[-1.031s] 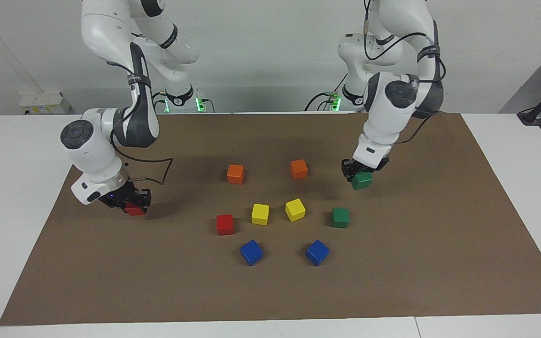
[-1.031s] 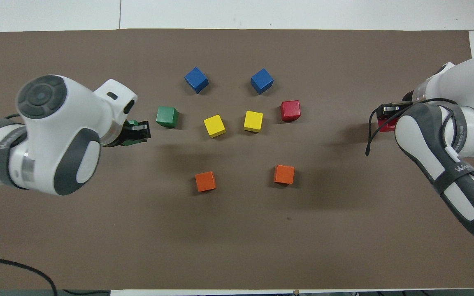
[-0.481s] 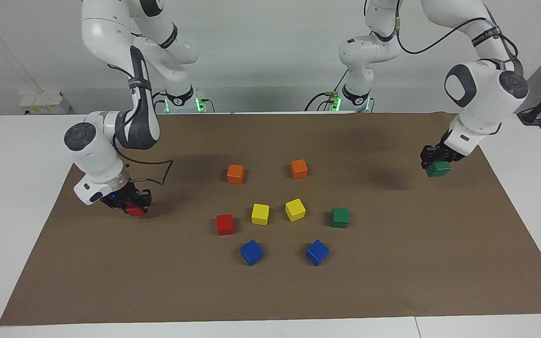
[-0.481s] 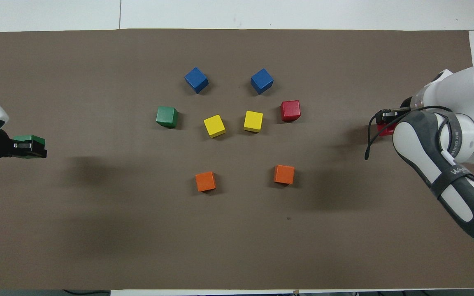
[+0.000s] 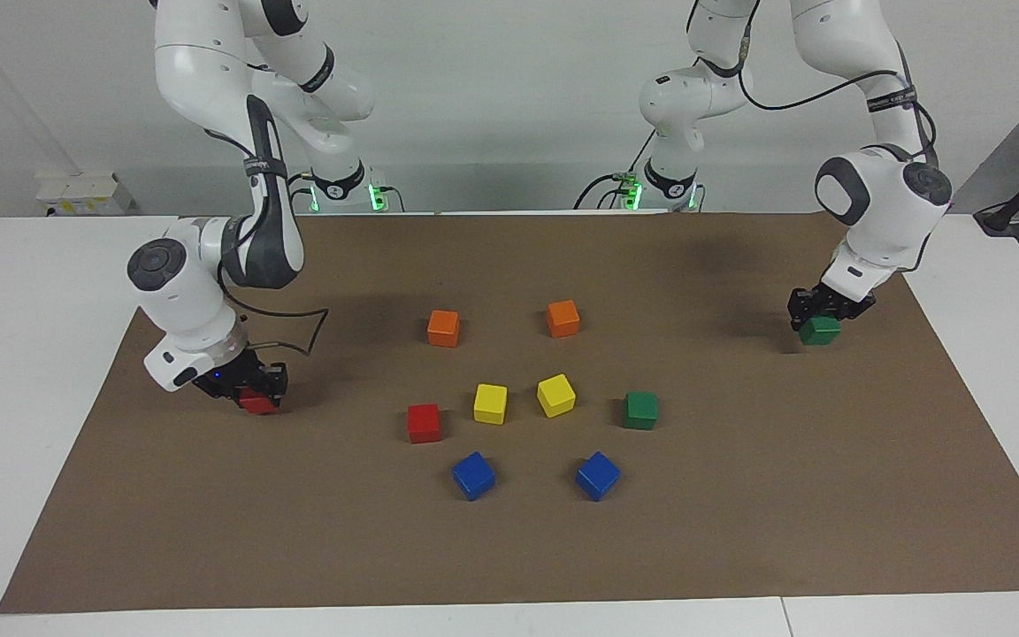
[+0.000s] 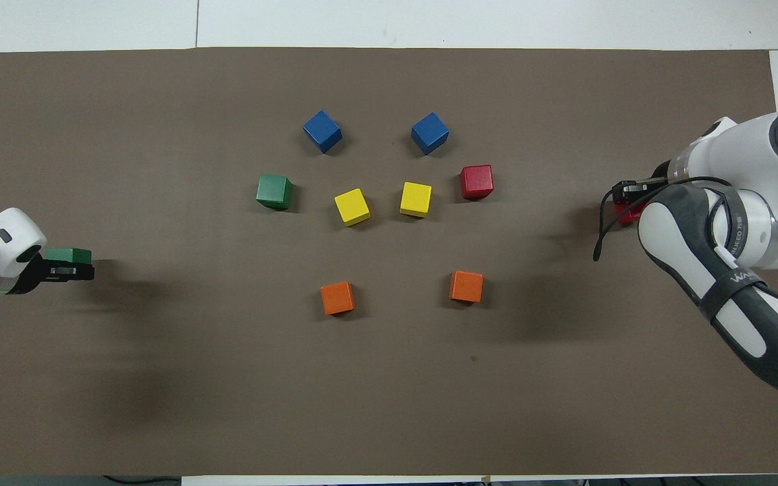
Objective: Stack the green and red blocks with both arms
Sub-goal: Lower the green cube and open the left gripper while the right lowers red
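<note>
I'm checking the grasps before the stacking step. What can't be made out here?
- Overhead view: the held red block is mostly hidden by the right arm.
- Both views: whether the held green block and the red one touch the mat is unclear.
- Overhead view: the left arm is cut off at the edge.

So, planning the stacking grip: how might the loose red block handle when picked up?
The red block looks rigid and flat-faced, so it should probably sit stable, not roll. Its matte faces likely grip well. Small, probably light.
</note>
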Robot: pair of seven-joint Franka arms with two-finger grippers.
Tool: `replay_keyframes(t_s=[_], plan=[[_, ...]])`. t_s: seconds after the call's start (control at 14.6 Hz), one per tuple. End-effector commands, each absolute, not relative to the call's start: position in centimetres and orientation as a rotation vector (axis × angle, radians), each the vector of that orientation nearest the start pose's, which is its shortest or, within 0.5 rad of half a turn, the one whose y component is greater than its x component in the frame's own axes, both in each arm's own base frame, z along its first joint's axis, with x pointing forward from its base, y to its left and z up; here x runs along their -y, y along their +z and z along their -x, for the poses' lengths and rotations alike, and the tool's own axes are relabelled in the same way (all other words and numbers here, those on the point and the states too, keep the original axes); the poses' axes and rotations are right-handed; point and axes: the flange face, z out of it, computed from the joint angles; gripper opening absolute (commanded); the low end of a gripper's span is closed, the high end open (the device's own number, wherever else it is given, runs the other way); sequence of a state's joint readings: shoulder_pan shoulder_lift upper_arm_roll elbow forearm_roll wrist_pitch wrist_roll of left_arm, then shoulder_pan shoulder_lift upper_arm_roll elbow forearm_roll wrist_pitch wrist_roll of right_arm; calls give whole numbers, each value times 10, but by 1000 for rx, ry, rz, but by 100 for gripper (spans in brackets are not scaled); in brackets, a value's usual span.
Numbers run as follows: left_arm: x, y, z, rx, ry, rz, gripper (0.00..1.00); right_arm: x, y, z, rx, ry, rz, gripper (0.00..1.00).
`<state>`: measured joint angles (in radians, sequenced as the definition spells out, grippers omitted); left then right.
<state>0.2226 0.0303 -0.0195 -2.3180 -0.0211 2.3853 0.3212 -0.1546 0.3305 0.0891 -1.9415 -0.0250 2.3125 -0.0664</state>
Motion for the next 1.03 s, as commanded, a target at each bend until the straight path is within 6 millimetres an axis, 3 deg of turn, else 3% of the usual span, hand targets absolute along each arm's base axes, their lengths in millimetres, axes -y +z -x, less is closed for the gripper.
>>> replay_keyframes(t_s=[0.0,0.34,0.76,0.82,0.89,0.96], plan=[[-106,325,-500,-180,-96,3141,0,49,312,-618,64,-106,3125,0],[-106,301,-495,-170,-109,3138,0,49,308,-618,62,-97,3125,0],[-111,294,-495,-171,-109,3137,0,51,299,-615,57,-118,3125,0],[-112,295,-496,-205,-111,3133,4,51,299,-615,55,-118,3125,0],[-112,295,-496,-241,-109,3131,95,51,300,-615,55,-121,3125,1],[-115,297,-497,-260,-109,3128,100,51,300,-615,55,-118,3125,20]])
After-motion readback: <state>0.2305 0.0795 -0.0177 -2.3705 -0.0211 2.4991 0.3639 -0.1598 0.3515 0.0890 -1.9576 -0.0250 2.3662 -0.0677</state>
